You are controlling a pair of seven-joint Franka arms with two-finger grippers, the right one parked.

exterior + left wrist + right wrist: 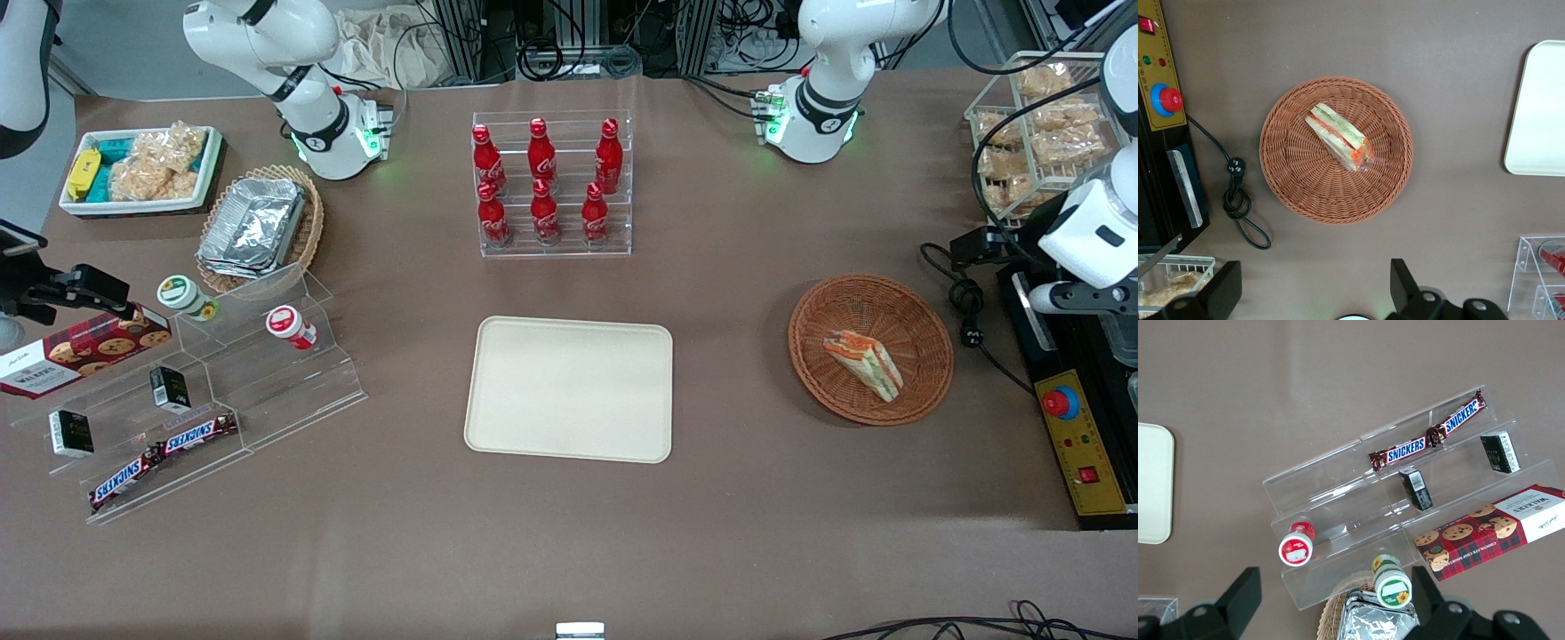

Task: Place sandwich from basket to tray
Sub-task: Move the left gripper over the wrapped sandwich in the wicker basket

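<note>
The wrapped triangular sandwich [864, 363] lies in the round reddish-brown wicker basket [811, 348] toward the working arm's end of the table. The cream tray [569, 388] lies bare at the table's middle. My left gripper [1060, 298] hangs high above the table's end, beside the basket and apart from it. In the left wrist view the sandwich [1340, 137] lies across the middle of the basket [1301, 190], and a corner of the tray [1541, 113] shows. The gripper [1315, 293] is open wide and empty, with its fingers [1405, 288] well above bare table.
A black control box with a red button [1062, 404] and a coiled black cable [1238, 200] lie beside the basket. A rack of red cola bottles [553, 182] stands farther from the camera than the tray. Stepped acrylic shelves with snacks [178, 391] stand toward the parked arm's end.
</note>
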